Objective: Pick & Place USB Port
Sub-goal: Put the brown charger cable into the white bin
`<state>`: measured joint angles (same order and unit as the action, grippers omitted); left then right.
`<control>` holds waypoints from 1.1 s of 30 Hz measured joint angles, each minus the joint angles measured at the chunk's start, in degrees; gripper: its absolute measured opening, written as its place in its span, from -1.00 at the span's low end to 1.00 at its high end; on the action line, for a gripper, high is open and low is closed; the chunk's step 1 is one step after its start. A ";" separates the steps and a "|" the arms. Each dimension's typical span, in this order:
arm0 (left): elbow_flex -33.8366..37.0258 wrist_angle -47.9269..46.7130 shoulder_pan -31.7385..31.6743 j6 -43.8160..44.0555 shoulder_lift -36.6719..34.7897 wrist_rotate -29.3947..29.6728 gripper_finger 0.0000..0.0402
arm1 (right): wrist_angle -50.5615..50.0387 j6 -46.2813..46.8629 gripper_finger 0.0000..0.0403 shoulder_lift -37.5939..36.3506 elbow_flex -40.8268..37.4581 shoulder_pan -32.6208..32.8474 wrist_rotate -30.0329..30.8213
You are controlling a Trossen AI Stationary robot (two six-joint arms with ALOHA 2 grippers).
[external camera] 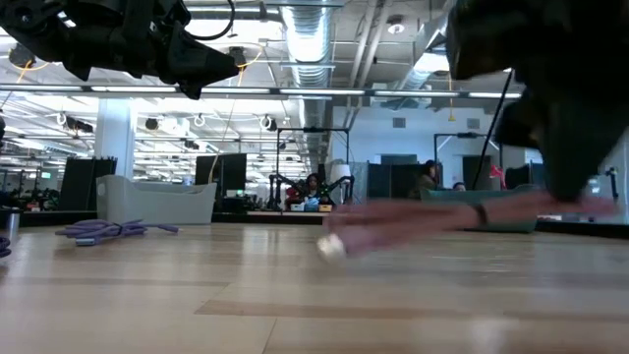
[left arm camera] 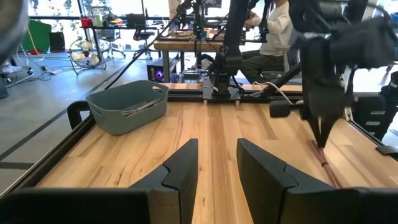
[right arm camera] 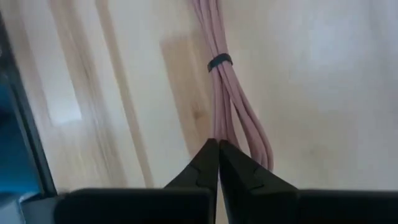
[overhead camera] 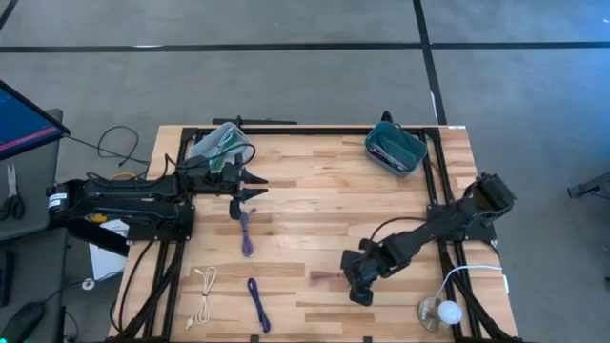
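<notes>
Wooden slatted bench with black frame, seen from above. Right gripper, near the bench's front edge, has its fingers pressed together on the bundled pink USB cable, which hangs above the wood and carries one dark tie. Left gripper, near the rear left corner, hangs with fingers parted and empty. Cables counted: two purple bundles, one white, one pink. Bins: one teal plastic bin at the rear right corner, one grey bin at the rear left. Beyond the bench lie a grey floor and an open workshop with seated people.
</notes>
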<state>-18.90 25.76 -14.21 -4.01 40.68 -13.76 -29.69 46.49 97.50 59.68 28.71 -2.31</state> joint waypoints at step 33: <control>0.00 -0.09 0.04 3.02 0.04 -0.02 -0.40 | 9.18 -31.73 -1.00 -11.13 0.19 -15.74 36.50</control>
<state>-18.90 25.67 -14.18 -0.99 40.73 -13.78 -20.51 14.76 86.37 59.87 12.98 34.19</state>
